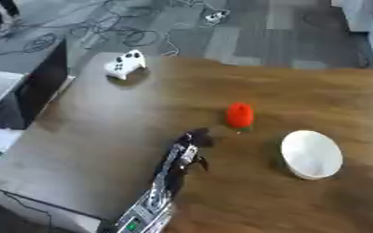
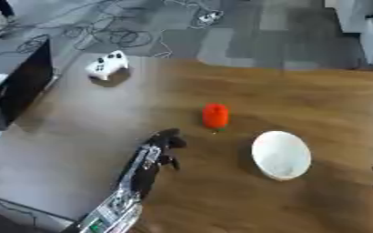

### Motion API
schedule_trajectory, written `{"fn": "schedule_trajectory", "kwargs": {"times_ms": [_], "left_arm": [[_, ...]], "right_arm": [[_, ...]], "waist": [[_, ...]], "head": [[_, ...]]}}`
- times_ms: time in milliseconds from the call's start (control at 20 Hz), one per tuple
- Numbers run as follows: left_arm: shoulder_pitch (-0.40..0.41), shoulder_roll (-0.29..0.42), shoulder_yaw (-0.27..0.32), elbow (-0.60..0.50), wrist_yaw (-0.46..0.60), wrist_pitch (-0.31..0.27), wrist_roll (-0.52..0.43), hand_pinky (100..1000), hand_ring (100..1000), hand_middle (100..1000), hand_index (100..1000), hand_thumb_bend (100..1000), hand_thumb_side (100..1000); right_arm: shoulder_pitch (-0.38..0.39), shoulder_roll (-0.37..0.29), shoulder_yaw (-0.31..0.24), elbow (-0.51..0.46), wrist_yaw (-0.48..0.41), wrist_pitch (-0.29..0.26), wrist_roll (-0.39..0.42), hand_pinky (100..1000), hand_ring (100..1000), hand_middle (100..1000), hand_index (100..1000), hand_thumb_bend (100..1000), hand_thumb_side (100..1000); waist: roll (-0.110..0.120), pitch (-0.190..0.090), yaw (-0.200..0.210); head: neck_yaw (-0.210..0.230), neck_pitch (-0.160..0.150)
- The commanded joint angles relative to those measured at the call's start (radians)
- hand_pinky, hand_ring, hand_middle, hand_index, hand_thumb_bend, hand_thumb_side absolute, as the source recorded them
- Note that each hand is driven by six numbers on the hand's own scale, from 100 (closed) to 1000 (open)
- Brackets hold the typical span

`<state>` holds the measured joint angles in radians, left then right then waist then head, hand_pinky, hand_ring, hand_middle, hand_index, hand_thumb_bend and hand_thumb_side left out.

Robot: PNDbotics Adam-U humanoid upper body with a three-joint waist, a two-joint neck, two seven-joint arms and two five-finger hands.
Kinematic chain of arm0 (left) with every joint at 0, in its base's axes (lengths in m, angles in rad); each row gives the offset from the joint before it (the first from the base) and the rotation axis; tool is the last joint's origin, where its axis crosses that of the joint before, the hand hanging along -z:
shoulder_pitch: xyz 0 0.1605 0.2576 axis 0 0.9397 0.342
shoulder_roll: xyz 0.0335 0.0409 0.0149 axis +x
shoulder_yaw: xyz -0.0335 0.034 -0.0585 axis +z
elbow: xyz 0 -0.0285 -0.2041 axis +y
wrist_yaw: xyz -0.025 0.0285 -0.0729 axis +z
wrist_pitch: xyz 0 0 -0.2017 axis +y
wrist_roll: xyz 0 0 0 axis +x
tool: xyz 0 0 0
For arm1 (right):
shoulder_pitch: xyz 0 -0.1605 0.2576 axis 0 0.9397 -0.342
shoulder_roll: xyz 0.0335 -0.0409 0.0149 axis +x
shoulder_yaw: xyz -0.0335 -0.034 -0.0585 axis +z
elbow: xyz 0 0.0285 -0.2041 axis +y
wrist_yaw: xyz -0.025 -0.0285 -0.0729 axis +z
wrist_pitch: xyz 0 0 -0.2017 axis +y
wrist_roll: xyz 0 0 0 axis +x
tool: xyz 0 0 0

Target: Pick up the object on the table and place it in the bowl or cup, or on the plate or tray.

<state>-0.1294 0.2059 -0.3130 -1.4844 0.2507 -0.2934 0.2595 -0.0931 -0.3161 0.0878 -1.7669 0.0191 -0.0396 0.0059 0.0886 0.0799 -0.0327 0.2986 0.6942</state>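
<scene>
Orange-red object [image 1: 239, 115], white bowl [image 1: 311, 154], brown wooden table [image 1: 301, 91], white controller [image 1: 125, 64]

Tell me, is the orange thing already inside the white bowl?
No, the orange object stands on the table, apart from the white bowl.

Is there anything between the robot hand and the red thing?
No, only bare table lies between the left robot hand and the red thing, shown in both views.
</scene>
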Motion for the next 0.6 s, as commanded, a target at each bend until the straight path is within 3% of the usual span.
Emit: {"fn": "schedule_trajectory", "kwargs": {"times_ms": [50, 300, 450, 600], "left_arm": [[-0.026, 0.006, 0.008, -0.005, -0.029, 0.008, 0.005, 318, 714, 592, 812, 444, 790], [-0.079, 0.017, 0.023, 0.006, -0.108, 0.049, 0.019, 317, 716, 598, 817, 435, 775], [-0.105, 0.020, 0.033, 0.008, -0.139, 0.050, 0.026, 338, 741, 612, 819, 430, 771], [-0.126, 0.015, 0.044, 0.025, -0.175, 0.045, 0.032, 344, 747, 616, 823, 431, 769]], "right_arm": [[-0.008, -0.007, -0.002, -0.021, 0.003, 0.000, 0.007, 431, 590, 680, 902, 250, 732], [-0.008, -0.007, 0.003, -0.018, 0.003, 0.001, 0.016, 430, 590, 680, 900, 249, 733], [-0.008, -0.008, 0.004, -0.016, 0.004, 0.001, 0.019, 430, 590, 680, 891, 238, 736], [-0.008, -0.008, 0.007, -0.014, 0.008, 0.000, 0.021, 430, 590, 680, 895, 236, 735]], "waist": [[-0.001, -0.007, 0.000], [0.002, -0.008, 0.000], [0.001, -0.007, 0.000], [0.002, -0.006, 0.000]], "head": [[-0.003, -0.001], [0.017, -0.012], [0.023, -0.024], [0.014, -0.017]]}}
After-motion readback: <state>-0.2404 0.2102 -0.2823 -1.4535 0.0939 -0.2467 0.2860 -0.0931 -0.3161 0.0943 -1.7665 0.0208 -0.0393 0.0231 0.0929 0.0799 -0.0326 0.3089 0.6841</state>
